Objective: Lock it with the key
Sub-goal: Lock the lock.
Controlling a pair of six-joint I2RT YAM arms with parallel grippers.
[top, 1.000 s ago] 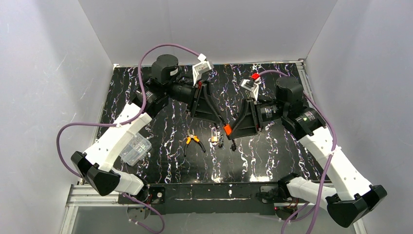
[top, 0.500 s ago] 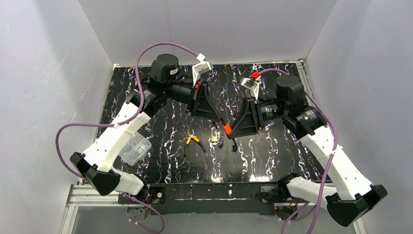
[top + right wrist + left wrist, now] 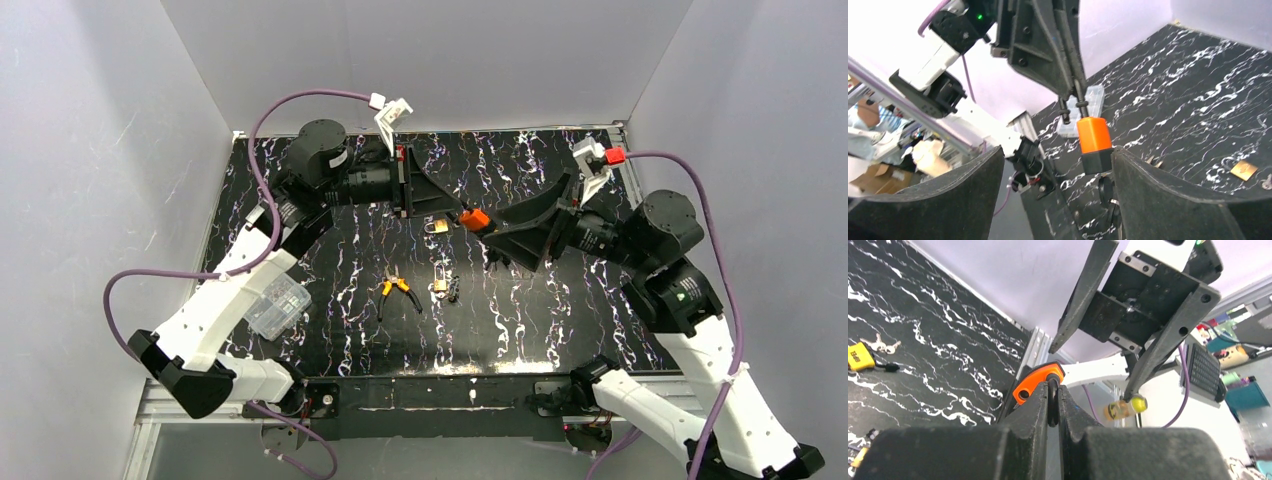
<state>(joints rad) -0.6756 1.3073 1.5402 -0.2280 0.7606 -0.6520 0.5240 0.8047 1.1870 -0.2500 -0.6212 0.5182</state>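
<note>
An orange padlock (image 3: pixel 474 218) with a black base hangs in the air over the middle of the table. My left gripper (image 3: pixel 452 208) is shut on its black shackle (image 3: pixel 1052 402), with the orange body (image 3: pixel 1034 385) just beyond the fingers. My right gripper (image 3: pixel 506 234) is open, with its jaws wide apart. The padlock (image 3: pixel 1093 141) sits between them, close to the right finger (image 3: pixel 1168 195). A black key (image 3: pixel 1107 194) hangs from the padlock's underside, and it also shows in the top view (image 3: pixel 495 262). My left gripper (image 3: pixel 1074 92) shows above the padlock in the right wrist view.
A brass padlock (image 3: pixel 437 226) with keys lies on the black marbled table (image 3: pixel 560 320) under the grippers. A second brass padlock (image 3: pixel 440 285) and a black key bunch lie nearer. Orange-handled pliers (image 3: pixel 398 289) and a clear plastic box (image 3: pixel 277 304) lie to the left.
Both arms have risen and swung back, carrying the orange padlock up and away from the table. The right arm has moved to the right. A brass padlock beneath is now uncovered.
</note>
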